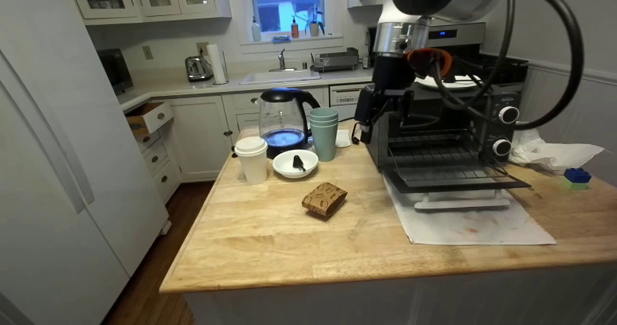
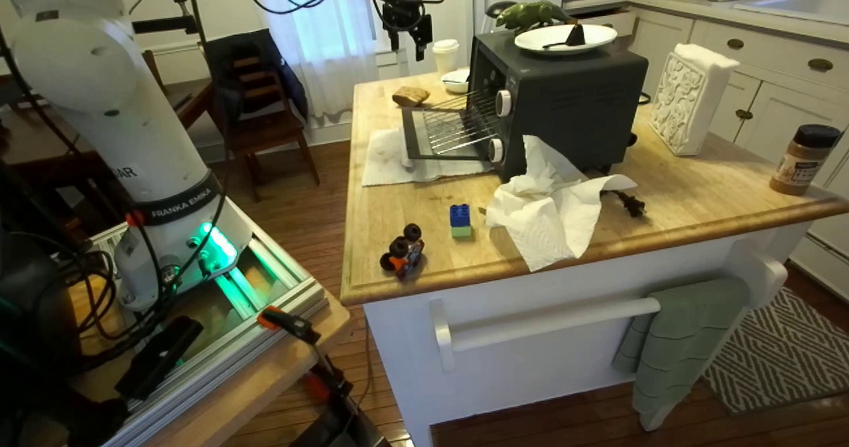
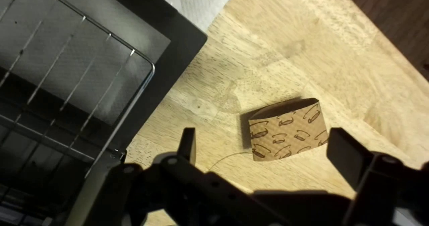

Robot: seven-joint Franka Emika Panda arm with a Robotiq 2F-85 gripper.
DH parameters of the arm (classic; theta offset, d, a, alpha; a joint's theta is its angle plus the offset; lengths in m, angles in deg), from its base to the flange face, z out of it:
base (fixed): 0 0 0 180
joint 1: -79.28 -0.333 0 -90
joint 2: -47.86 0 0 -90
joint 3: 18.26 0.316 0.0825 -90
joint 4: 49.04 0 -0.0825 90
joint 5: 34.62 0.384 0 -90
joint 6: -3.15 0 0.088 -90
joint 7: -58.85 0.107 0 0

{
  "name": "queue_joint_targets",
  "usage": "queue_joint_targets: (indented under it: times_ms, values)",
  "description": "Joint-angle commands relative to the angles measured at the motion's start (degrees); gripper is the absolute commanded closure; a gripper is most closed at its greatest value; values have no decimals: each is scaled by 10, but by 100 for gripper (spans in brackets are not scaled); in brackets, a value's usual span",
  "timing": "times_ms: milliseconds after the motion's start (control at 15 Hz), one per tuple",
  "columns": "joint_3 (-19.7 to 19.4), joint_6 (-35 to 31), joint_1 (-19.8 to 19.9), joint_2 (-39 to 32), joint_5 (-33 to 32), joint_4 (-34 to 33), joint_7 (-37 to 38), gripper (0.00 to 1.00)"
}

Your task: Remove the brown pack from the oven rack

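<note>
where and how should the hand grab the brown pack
Probably from straight above, gripping across its two short edges. The brown pack lies on the wooden counter, printed face up, and in the wrist view those edges fall within the spread of the open hand. Its gaping mouth shows it is hollow, so squeeze lightly.

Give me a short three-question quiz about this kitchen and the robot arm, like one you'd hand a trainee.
1. True or false: the brown cardboard sleeve lies off the oven rack, on the wooden countertop.
2. Choose one. The gripper is: A) clamped on the sleeve; B) open and holding nothing; C) shut and holding nothing.
3. How many knobs show on the toaster oven?

Key:
1. True.
2. B; the wrist view shows its two sides spread apart.
3. Two, in both exterior views.
</note>
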Motion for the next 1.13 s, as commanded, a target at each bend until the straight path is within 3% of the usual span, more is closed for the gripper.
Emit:
queue_joint_targets:
  times_ms: [0,267,600,667,1067]
  values:
    - [-44,-16,-15,121,74,114,-54,0]
    - [-82,-61,-37,245,43,212,11,0]
    - [-75,-50,-8,375,-67,289,202,0]
    - [-94,-45,-31,319,-38,246,143,0]
    - [-95,-44,-33,326,-44,255,151,0]
